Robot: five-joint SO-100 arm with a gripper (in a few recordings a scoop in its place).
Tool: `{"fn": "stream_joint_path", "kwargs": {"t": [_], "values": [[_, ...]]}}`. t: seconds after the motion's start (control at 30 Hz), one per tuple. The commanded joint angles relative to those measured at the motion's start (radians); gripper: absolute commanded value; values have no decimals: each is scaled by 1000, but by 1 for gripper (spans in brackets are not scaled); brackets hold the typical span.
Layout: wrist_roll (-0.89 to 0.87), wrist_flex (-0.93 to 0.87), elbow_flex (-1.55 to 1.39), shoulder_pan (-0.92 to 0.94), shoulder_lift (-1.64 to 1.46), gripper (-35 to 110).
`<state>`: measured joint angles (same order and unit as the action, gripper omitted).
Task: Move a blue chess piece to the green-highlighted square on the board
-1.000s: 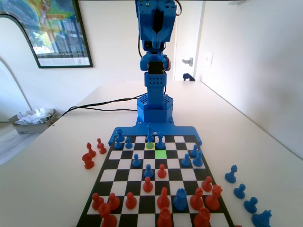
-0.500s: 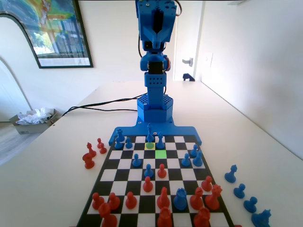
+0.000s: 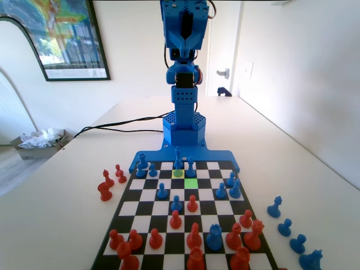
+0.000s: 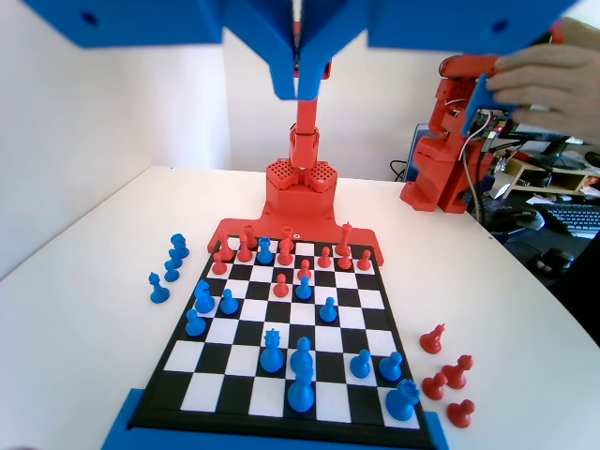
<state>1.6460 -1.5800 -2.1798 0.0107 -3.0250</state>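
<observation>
The board (image 3: 147, 194) lies in front of the blue arm. Its green-highlighted square (image 3: 191, 183) is bare, in the third row from the arm. Diagonally behind it to the left, a paler yellow-green square carries a small blue pawn (image 3: 178, 165), with a tall blue piece directly behind. In the wrist view this blue chess piece (image 4: 302, 357) stands near the bottom centre, just beyond the tall blue one. My gripper (image 3: 184, 42) is raised high above the arm's base, far from the board. In the wrist view the gripper (image 4: 298, 80) is shut with its jaws together and nothing between them.
Other blue pieces (image 3: 162, 191) dot the far half of the board and red pieces (image 3: 194, 236) crowd the near rows. Captured red pieces (image 3: 106, 185) stand left of the board, captured blue ones (image 3: 286, 226) right. Cables run across the table behind the arm's base (image 3: 184, 132).
</observation>
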Motion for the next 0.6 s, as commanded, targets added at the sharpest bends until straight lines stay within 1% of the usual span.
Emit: {"fn": "stream_joint_path", "kwargs": {"t": [0.0, 0.17, 0.3, 0.4, 0.57], "values": [[-25, -12, 101, -18, 77, 1], [-49, -60, 212, -23, 215, 1], [-52, -66, 249, 12, 322, 1], [-46, -35, 253, 51, 414, 1], [-28, 74, 196, 114, 531, 1]]}}
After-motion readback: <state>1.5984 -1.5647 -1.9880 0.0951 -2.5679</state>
